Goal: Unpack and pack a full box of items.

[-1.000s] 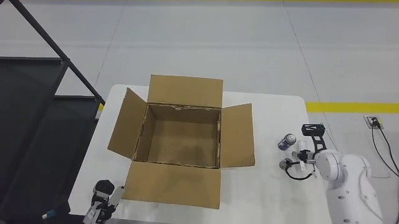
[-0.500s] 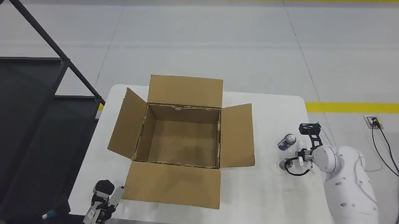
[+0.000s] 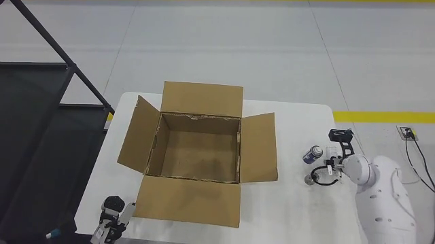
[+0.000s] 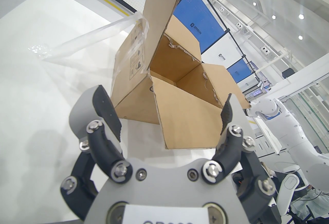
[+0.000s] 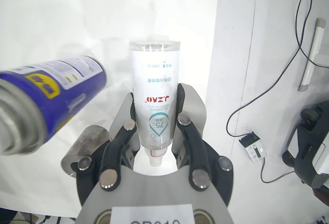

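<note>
Box (image 3: 194, 200) sits mid-table (image 3: 285, 210), all four flaps splayed open. Over at the table's right edge, the right gripper (image 5: 155, 96) has its jaws clamped tight on a clear bottle (image 5: 154, 73), base pointing down at the tabletop, just beside the blue can (image 5: 51, 96). Left gripper (image 4: 164, 102) hangs off the box's near left corner, jaws spread wide, holding nothing.

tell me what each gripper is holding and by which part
Right gripper: the clear alcohol bottle, jaws shut around its body near the nozzle end. Left gripper: nothing, jaws open.
</note>
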